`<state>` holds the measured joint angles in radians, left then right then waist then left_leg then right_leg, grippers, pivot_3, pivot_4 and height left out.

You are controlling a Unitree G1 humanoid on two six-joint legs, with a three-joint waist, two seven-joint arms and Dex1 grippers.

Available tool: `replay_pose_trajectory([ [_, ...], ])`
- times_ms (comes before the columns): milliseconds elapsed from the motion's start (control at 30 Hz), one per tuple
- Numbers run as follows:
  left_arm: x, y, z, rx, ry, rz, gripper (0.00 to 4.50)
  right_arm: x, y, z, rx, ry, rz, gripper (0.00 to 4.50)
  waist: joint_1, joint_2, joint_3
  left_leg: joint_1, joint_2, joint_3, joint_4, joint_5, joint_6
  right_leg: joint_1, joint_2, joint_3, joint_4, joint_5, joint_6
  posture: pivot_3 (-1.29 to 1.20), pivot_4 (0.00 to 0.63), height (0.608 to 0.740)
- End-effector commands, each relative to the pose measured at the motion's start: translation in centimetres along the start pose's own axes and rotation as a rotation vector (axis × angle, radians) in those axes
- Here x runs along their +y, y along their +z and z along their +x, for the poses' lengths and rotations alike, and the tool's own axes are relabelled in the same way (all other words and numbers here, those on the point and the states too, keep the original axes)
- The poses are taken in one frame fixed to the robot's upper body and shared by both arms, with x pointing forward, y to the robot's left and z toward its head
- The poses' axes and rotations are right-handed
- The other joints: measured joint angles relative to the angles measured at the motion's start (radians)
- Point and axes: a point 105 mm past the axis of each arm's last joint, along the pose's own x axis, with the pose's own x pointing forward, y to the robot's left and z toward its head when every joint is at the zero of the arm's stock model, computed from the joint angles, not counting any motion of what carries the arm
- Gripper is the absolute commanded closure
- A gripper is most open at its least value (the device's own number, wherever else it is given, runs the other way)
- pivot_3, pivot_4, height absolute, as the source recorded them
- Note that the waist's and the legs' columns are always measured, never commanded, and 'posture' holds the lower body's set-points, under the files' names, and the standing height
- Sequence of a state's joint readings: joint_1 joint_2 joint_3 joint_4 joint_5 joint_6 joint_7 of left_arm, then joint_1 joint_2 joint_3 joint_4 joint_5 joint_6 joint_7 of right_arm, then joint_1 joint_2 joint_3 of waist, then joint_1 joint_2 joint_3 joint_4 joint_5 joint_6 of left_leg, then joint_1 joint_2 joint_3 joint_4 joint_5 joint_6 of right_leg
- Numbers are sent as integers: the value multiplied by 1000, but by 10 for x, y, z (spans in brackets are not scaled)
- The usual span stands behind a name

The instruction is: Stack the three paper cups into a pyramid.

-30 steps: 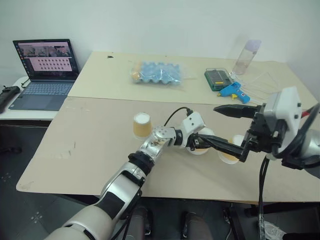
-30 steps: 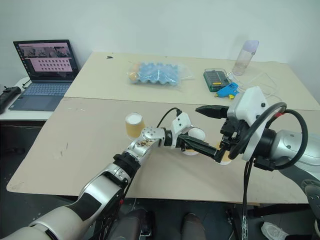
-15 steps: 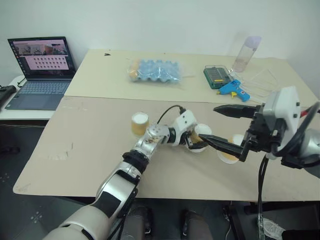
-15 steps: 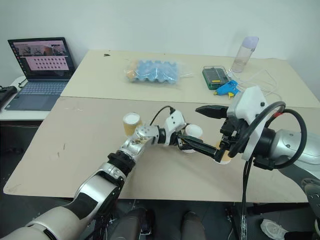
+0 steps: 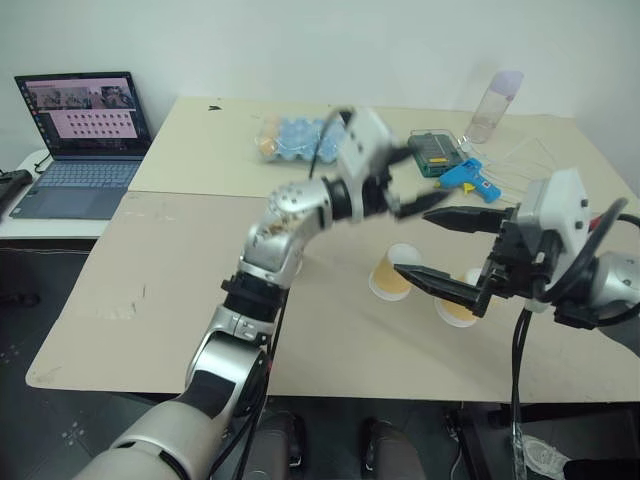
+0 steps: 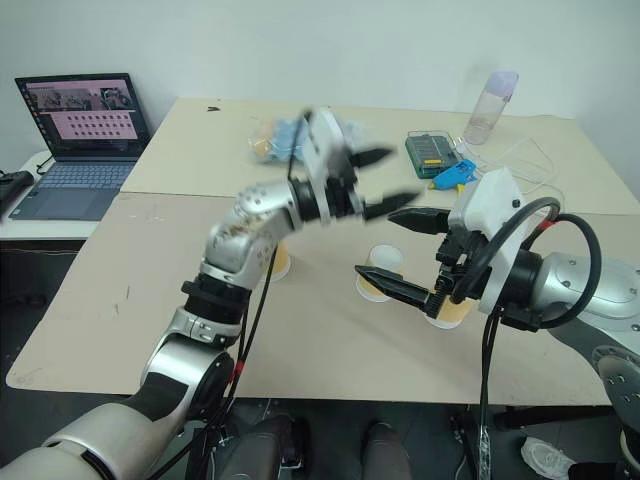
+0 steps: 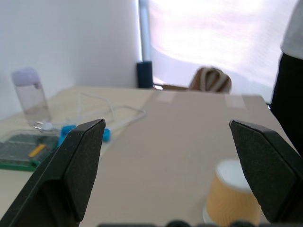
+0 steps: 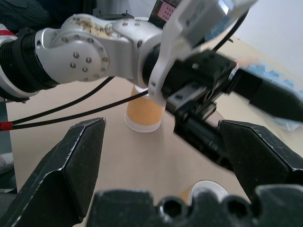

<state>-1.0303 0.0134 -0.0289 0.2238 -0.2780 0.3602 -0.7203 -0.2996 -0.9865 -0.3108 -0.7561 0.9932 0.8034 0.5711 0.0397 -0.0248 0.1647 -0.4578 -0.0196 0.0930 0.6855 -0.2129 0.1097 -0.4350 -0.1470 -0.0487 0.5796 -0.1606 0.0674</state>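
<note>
Cup [image 6: 279, 264] half behind left arm [image 6: 245, 235]

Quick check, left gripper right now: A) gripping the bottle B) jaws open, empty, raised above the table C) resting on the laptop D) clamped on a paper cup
B: the left gripper hangs above the table with its jaws spread and nothing between them, while a paper cup stands upside down on the table below it.

Laptop [image 5: 82, 140], bottle [image 5: 494, 107], blue glue gun [image 5: 470, 182] on table [image 5: 160, 300].
</note>
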Motion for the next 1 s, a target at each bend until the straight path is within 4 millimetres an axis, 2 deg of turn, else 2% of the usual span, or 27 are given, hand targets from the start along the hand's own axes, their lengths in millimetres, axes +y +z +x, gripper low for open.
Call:
replay_pose_trajectory([
  [33,34,84,-29,-225,263,107,20,-2,8,-2,-37,-10,-35,0,-9,0,0,0,0,0,0,0,0,0,0,1,0,0,0,0,150,740],
  [100,43,94,-44,-227,350,134,20,-1,8,-2,-36,-9,-32,0,-11,1,0,1,1,0,0,0,0,0,1,1,1,0,0,0,150,740],
  [167,48,102,-70,-213,453,174,20,-3,5,-2,-29,-9,-25,0,-10,1,0,2,1,0,0,1,-1,1,2,1,4,0,0,0,150,740],
  [233,46,95,-91,-144,509,208,20,-7,3,-2,-29,-29,-26,0,-11,1,0,3,0,0,0,1,-1,1,1,1,7,0,0,0,150,740],
  [300,50,74,-116,-44,594,200,20,-16,3,-4,-29,-68,-29,0,-12,1,0,3,-1,1,1,2,-2,0,1,1,9,0,0,0,150,740],
  [367,56,37,-158,122,727,205,20,-27,1,-7,-19,-110,-42,0,-13,1,-1,4,-1,0,1,3,-5,0,1,1,10,0,0,0,150,740],
  [433,46,10,-183,215,760,145,20,-36,0,-11,-12,-137,-40,0,-17,1,0,8,-1,2,1,2,-9,3,1,3,13,-1,-1,0,150,740],
  [600,19,-19,-204,286,741,60,20,-49,-9,-18,6,-170,-31,0,-8,-2,1,10,-1,1,1,-2,-14,0,1,1,13,-6,-8,0,150,740],
  [733,9,-44,-217,344,734,7,20,-56,-21,-23,12,-193,7,0,-4,-2,1,13,0,2,1,-2,-15,1,0,2,13,-6,-9,0,150,740],
  [1000,11,-71,-220,374,703,-52,20,-60,-39,-31,11,-227,64,0,-1,-1,1,13,0,2,0,-2,-15,1,0,3,13,-6,-9,0,150,740],
])
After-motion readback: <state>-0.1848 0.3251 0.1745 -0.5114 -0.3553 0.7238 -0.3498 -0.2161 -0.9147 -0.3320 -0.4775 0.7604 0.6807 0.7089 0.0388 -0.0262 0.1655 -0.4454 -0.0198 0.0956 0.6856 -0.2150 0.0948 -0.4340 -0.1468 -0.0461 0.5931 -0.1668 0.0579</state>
